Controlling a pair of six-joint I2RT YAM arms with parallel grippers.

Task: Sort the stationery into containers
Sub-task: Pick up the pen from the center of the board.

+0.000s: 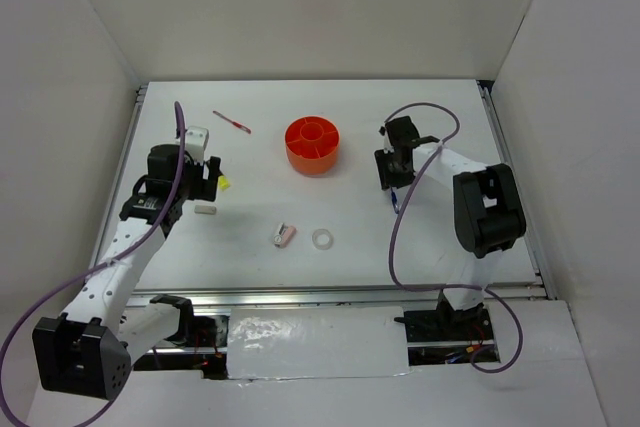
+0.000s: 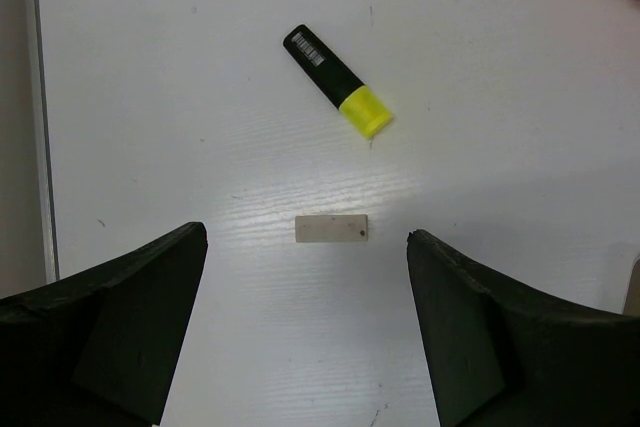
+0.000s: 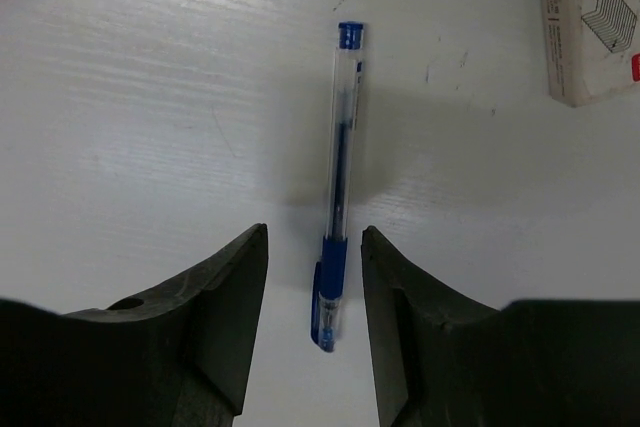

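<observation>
**Right tool** (image 3: 312,247): half open, with one finger on each side of the grip end of the blue pen (image 3: 340,147). A sliver of worktop (image 3: 150,97) shows on either side of the pen, and nothing is held. The pen lies flat, its barrel running straight ahead of the tool.

**Step in hand (judged):** picking up this pen. The next move calls for closing squarely on the barrel, lifting it, and carrying it to the orange organizer (image 1: 312,144), well off to this tool's left.

**Left tool** (image 2: 305,237): wide open and empty, above a white eraser (image 2: 331,229). A yellow highlighter (image 2: 335,79) lies beyond it.

**Hidden or unclear:** a box of staples (image 3: 590,22) is cut off by the frame edge. Whether the right tool's fingers touch the worktop cannot be told. The organizer looks empty.
</observation>
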